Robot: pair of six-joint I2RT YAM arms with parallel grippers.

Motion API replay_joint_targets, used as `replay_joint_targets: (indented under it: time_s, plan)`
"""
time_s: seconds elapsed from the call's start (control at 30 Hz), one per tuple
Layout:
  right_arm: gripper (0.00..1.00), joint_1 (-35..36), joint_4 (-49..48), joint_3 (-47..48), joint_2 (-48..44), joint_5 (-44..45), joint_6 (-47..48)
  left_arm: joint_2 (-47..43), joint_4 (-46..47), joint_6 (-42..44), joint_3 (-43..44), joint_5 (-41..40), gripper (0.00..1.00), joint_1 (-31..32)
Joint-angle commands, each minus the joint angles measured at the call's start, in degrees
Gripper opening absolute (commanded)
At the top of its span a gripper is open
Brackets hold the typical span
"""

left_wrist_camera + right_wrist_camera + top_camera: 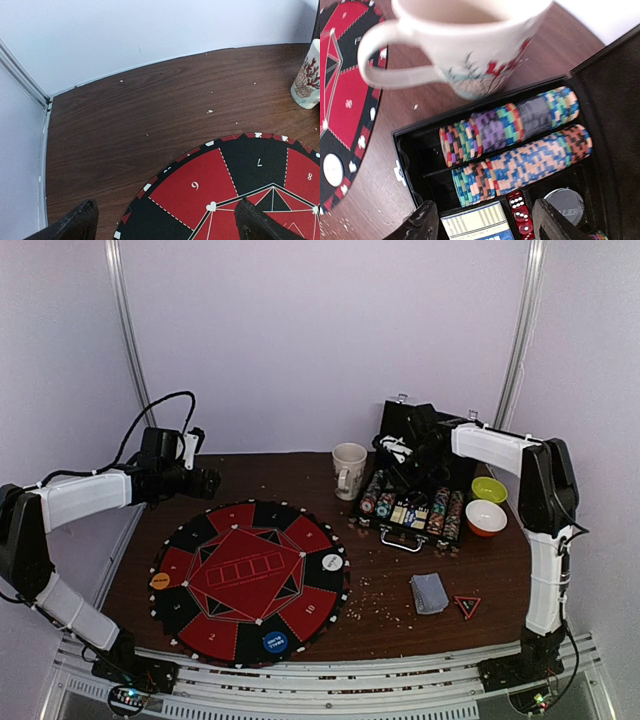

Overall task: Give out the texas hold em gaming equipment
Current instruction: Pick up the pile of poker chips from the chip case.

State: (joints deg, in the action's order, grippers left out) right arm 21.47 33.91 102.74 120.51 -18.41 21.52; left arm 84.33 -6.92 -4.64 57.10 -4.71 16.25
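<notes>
Hovering at the upper left of the top view, over the dark brown wood-grain counter [385, 540], the left end effector [165, 222] is spread fully wide. Nothing sits between its black fingers [75, 225] and it touches nothing. The round red-and-black poker mat [235, 190] fills the lower right of its wrist view.

The right end effector [487, 222] is at the upper right of the top view, over the open black chip case [615, 150]. Its fingers are about half apart and straddle a white-and-blue card box [477, 225] and red dice [520, 212] inside the case. Neither is lifted; contact cannot be told. Two rows of striped-edge poker chips [515, 140] lie on edge at the centre of the frame. A cream mug [470, 45], blurred, is at the top, just outside the case.

Other pieces:
- A grey-blue-backed card stack [430, 592] lies on the counter at lower right.
- A white button disc [332, 562], an orange button disc [160, 581] and a blue button disc [274, 642] sit on the mat's rim.
</notes>
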Motion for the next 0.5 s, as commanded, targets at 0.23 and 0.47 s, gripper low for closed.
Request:
replay_joint_targets:
  time_s: [0.23, 0.47]
  plan:
    - [0.61, -0.2, -8.3, -8.0, -0.1, 1.1, 9.6, -1.1, 3.0, 1.2, -0.2, -1.2, 0.98, 0.3]
    - [0.51, -0.1, -7.7, -7.2, 2.1, 1.5, 10.5, -0.5, 2.9, 1.1, 0.1, -1.1, 0.98, 0.2]
